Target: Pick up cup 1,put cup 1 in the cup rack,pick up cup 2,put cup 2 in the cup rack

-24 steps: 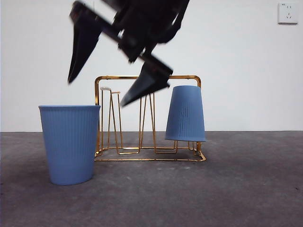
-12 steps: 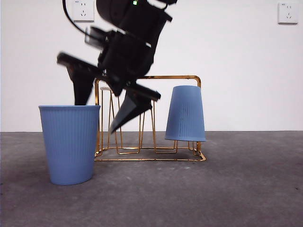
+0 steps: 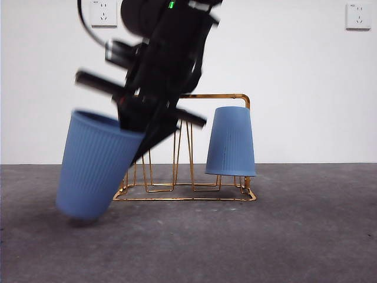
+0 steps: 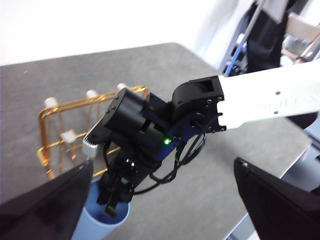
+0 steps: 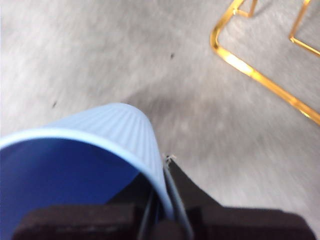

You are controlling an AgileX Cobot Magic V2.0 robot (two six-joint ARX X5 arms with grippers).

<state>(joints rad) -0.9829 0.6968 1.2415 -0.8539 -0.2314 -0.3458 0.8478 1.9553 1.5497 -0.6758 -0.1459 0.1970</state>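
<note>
The worktop [image 3: 306, 236] is grey and matt and carries one cup rack [image 3: 194, 147] of gold wire, which stands near the middle of the front view. There are two blue ribbed cups. Cup 1 [image 3: 231, 141] already hangs upside down on the rack, at about 3 o'clock from the rack's centre. Cup 2 [image 3: 97, 165] is at about 9 o'clock from the rack, tilted, with its base just above or barely touching the worktop; I cannot tell which. The right gripper [image 3: 141, 127] is clenched on the rim of cup 2, one jaw inside and one outside the wall. I judge the cup as light, thin plastic that may bend a little at the rim, and its ribs should help against slipping, so the rim is a reasonable place to hold with moderate force. The left gripper [image 4: 160, 200] waits high above, its jaws wide apart and holding nothing.
</note>
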